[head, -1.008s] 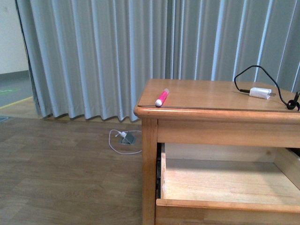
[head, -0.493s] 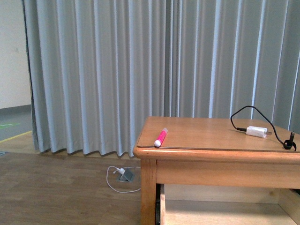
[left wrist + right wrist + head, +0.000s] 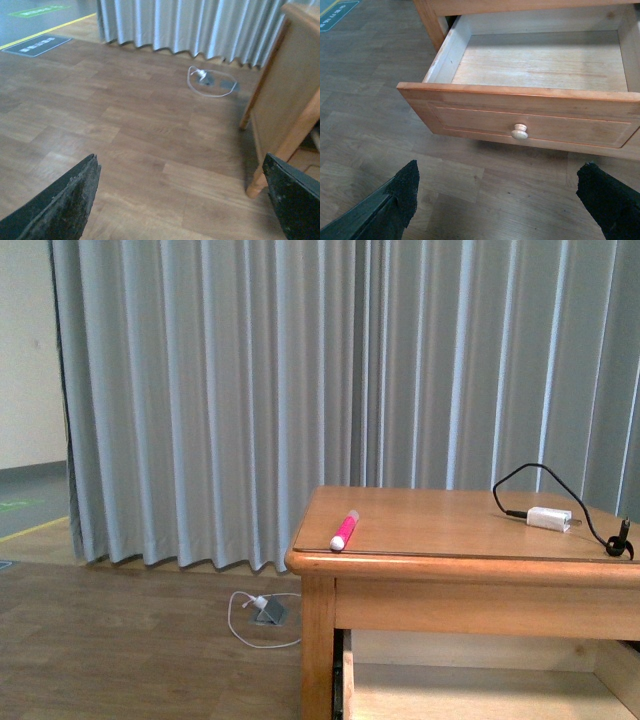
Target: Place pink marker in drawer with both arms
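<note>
Gaping left pincer (image 3: 180,157), right pincer (image 3: 498,167) — pink marker (image 3: 344,531) on dresser (image 3: 450,530), drawer (image 3: 470,117) pulled open.

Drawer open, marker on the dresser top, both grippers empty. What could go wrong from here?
1. The pink marker is round and lies near the front edge of the dresser top. A clumsy touch from the open left gripper might roll it onto the floor.
2. The charger and its black cable share the top, so a reach from that side could snag them.
3. The right gripper sits low before the drawer and might bump its front when rising.
</note>
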